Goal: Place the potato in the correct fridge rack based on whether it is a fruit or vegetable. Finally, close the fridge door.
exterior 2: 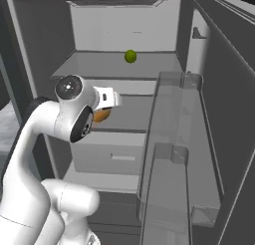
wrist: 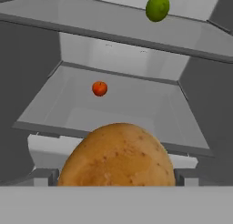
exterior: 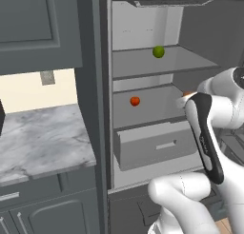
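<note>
The tan-brown potato (wrist: 117,157) sits in my gripper (wrist: 116,175), which is shut on it; the fingertips are visible on either side of it. From the right base view the potato (exterior 2: 100,116) hangs under the white hand (exterior 2: 108,100), in front of the lower shelf. The fridge rack (wrist: 82,25), the higher shelf (exterior: 143,66), carries a green ball (wrist: 157,7) near its back. The fridge door (exterior 2: 221,104) stands wide open at the right, its inner shelves (exterior 2: 169,139) facing me.
A small red-orange ball (wrist: 99,88) lies on the lower shelf (wrist: 136,109). Below that is a grey pull-out drawer (exterior: 152,145). A marble counter (exterior: 38,138) with grey cabinets lies left of the fridge.
</note>
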Robot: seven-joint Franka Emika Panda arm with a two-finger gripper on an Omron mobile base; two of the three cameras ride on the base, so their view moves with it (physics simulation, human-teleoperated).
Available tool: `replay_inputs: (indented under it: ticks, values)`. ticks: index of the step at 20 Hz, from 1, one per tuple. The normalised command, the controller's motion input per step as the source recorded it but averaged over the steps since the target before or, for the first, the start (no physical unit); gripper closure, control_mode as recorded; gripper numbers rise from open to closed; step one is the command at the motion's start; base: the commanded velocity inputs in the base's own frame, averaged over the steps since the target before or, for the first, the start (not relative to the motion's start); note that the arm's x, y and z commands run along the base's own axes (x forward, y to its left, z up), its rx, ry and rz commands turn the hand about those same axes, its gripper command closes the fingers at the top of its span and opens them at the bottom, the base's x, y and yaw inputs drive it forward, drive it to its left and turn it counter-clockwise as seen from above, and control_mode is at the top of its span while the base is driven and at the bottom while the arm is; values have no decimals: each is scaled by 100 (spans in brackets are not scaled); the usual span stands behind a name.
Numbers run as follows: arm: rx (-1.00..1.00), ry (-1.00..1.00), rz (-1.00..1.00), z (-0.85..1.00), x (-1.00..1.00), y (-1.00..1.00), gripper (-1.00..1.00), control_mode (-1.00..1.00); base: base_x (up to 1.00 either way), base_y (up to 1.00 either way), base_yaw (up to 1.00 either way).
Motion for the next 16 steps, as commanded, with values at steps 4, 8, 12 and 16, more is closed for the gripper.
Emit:
replay_inputs:
  ticks: [4,8,12,16]
  values:
    - [0,-22,3,34,1,0,100,-100,0,0,0]
    - [0,-5,1,17,9,0,100,-100,0,0,0]
    - [0,0,0,22,9,0,100,-100,0,0,0]
    - [0,0,0,17,10,0,100,-100,0,0,0]
